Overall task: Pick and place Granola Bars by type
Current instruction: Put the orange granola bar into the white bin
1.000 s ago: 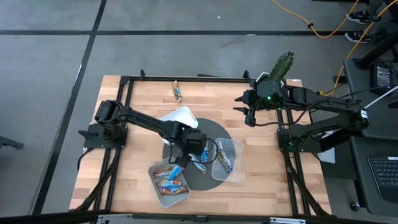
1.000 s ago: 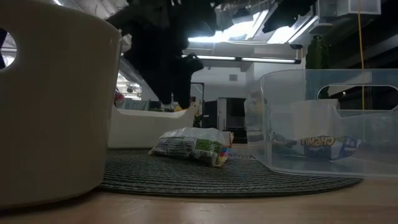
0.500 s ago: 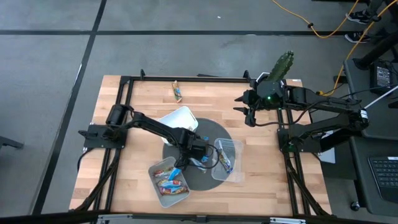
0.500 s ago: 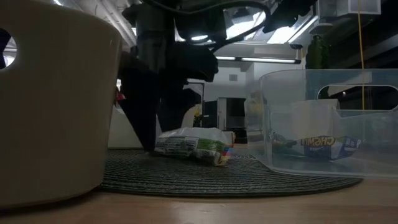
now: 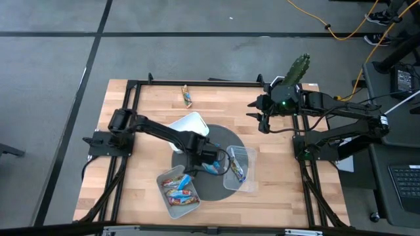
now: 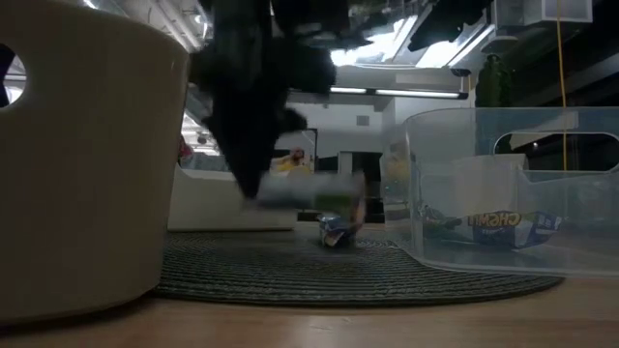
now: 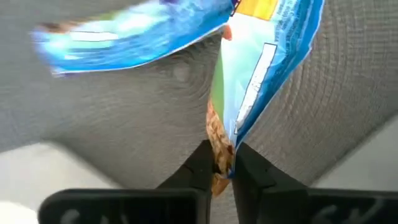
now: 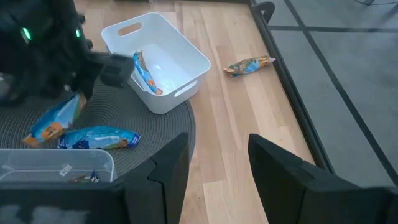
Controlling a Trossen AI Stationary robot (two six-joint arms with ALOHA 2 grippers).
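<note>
On the round grey mat (image 5: pixel 223 141) my left gripper (image 5: pixel 199 162) is shut on a blue-wrapped granola bar (image 7: pixel 267 62), which shows blurred above the mat in the low view (image 6: pixel 300 188). A second blue bar (image 8: pixel 96 138) lies flat on the mat beside it. Another bar (image 8: pixel 144 71) leans inside the white tub (image 8: pixel 155 59), and one (image 5: pixel 187 96) lies on the wood near the far edge. Two clear tubs (image 5: pixel 178 191) (image 5: pixel 241 169) hold more bars. My right gripper (image 8: pixel 217 168) hangs open at the far right, away from all of them. My left gripper pinches one end of the blue bar's wrapper (image 7: pixel 219 140) between its two fingers (image 7: pixel 199 165). The fingers come from above, slanting down toward the mat. The bar hangs away from the fingertips, tilted, its orange-marked end (image 8: pixel 40 132) lowest, and looks lifted off the mat.
The white tub stands at the mat's far left edge, one clear tub on its near left side and one on its right side, close around the left gripper. A black frame (image 5: pixel 197 82) runs along the table's edges. Bare wood lies at the far and right parts of the table.
My left gripper has come down onto the mat, shut on the blue bar and started upward. The bar, which lay flat on the mat, is now raised off it and tilted. The second bar has stayed on the mat.
</note>
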